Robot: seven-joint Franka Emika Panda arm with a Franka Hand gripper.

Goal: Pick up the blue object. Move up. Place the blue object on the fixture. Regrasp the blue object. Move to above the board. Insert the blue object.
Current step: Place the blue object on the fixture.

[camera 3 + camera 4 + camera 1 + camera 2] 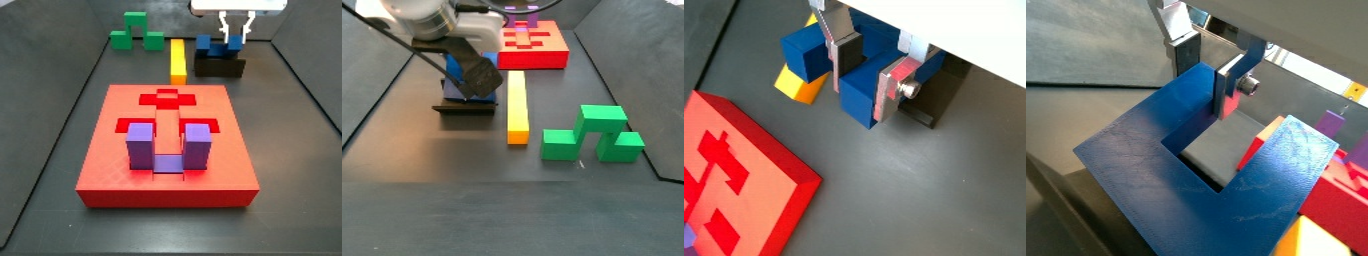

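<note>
The blue object (862,100) (1160,150) is a dark blue U-shaped block, and it is held at the black fixture (221,68) (465,107) (925,105) at the far end of the floor. My gripper (865,92) (1207,85) comes down from above and is shut on one prong of the block, with a silver finger pressed on each side of it. Both side views show the gripper (233,40) (460,68) right over the fixture. The red board (120,150) (549,58) (764,170) lies apart from it, with cross-shaped recesses.
A lighter purple U-shaped block (140,140) stands in the board. A yellow bar (178,58) (516,110) lies on the floor next to the fixture. Green blocks (134,30) (589,135) sit beyond the bar. Dark walls enclose the floor.
</note>
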